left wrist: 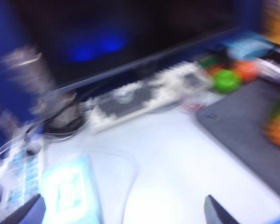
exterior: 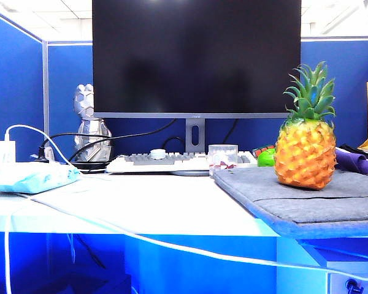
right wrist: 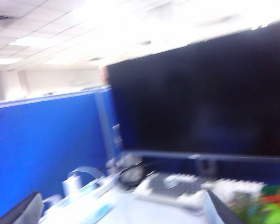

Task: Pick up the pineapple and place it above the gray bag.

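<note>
Right now I judge the placing step done and only the backing-off left in hand: from my exterior view no arm shows at all, and the pineapple stands upright on the bag at the right of the desk, crown up, nothing gripping it. Nearest to me in the left wrist view are the two dark fingertips of the left gripper, spread wide with bare desk between them and nothing held; it hangs over the left-middle of the desk, high above the blue packet, and the picture is smeared. A sliver of the pineapple shows at that view's edge, resting on the bag, well apart from those jaws. The right gripper is also wide open and empty, raised and aimed across the desk toward the monitor and partition rather than down at the work. Farther back sit the keyboard and the green apple beside the pineapple, then the monitor. For the next move I would want both arms to stay clear of the fruit, since it stands tall on soft felt near the bag's far side and a brush from a finger could tip it. I would check that it sits steady before calling it finished.
</note>
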Action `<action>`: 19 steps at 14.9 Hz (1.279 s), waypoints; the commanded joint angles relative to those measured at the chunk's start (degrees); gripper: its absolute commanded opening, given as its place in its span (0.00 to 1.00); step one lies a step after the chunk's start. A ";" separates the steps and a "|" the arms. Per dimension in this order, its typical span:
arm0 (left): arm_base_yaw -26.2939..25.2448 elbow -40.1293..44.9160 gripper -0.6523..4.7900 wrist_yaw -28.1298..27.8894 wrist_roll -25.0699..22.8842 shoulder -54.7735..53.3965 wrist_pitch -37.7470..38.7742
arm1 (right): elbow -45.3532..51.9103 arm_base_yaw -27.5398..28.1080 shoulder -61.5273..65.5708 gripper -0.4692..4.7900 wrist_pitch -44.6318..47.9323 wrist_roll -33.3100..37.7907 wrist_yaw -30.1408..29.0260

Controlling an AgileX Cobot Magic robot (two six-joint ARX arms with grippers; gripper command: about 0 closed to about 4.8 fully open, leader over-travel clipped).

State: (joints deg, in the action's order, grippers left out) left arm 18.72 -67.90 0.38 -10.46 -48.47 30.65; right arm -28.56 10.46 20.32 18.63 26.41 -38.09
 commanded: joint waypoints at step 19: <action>0.15 64.41 1.00 -5.51 8.74 43.89 -27.45 | 18.71 -15.82 -19.56 1.00 -16.37 -12.92 26.47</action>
State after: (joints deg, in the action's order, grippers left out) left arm 18.94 -3.81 -5.41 -1.45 -4.64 4.01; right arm -9.67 -5.32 0.75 2.24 13.13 -12.05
